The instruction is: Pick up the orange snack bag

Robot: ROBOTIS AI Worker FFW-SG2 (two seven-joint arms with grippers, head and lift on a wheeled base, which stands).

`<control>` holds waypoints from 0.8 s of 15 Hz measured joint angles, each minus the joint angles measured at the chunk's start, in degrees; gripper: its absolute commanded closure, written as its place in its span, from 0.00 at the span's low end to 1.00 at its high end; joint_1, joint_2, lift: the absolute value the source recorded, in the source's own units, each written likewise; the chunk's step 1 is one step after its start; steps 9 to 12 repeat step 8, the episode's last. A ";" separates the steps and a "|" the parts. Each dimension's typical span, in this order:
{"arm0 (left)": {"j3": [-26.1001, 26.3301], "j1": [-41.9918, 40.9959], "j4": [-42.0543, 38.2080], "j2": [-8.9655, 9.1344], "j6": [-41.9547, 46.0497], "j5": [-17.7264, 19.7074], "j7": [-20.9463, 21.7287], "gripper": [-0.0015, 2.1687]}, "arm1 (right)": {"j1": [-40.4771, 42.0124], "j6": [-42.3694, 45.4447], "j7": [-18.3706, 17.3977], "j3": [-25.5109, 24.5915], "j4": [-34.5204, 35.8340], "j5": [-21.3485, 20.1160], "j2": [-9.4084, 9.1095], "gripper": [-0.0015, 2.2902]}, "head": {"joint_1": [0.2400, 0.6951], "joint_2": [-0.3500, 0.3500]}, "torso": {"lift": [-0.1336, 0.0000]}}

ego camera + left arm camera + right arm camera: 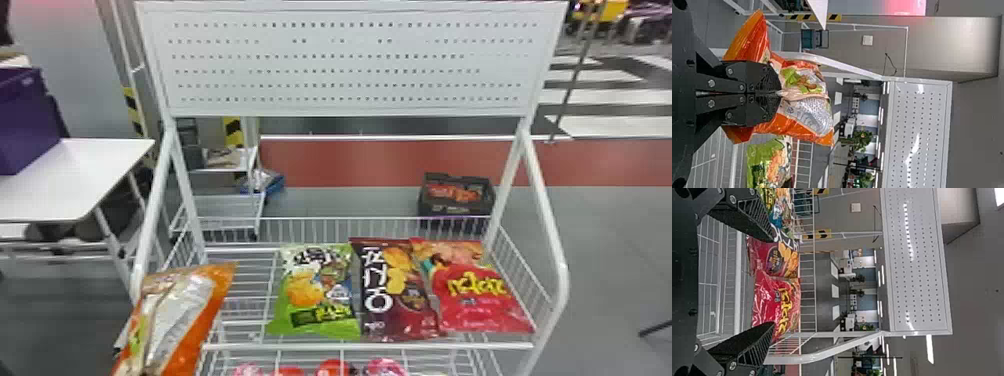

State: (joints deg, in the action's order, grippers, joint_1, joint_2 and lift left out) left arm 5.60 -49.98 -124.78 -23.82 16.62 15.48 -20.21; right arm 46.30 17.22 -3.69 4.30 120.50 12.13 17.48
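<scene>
White wire shelf (370,346) before you holds three other bags (315,295); at its left end, your left gripper (779,93) clenches the orange snack bag (192,320), while your right gripper (772,282) has its fingers spread.

A white wire rack (450,345) topped by a pegboard (345,62) stands at twelve o'clock on grey floor (615,240) crossed by a red band (340,160), with a white table (90,165) bearing a purple bin (25,120) at ten o'clock, a black crate (457,207) at one, and black-and-white floor stripes (605,97) at two.
</scene>
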 measured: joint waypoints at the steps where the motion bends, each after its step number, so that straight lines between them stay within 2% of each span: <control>1: 0.01 -0.14 -0.01 0.00 0.17 -0.09 0.00 0.63 | 0.06 0.02 0.00 0.00 0.10 0.00 -0.01 0.06 | 0.57 0.50 | 1.00; 12: 0.02 -0.29 0.30 0.00 0.29 -0.19 0.00 0.63 | 0.03 -0.13 0.00 -0.08 0.18 -0.01 0.01 0.06 | 0.57 0.50 | 1.00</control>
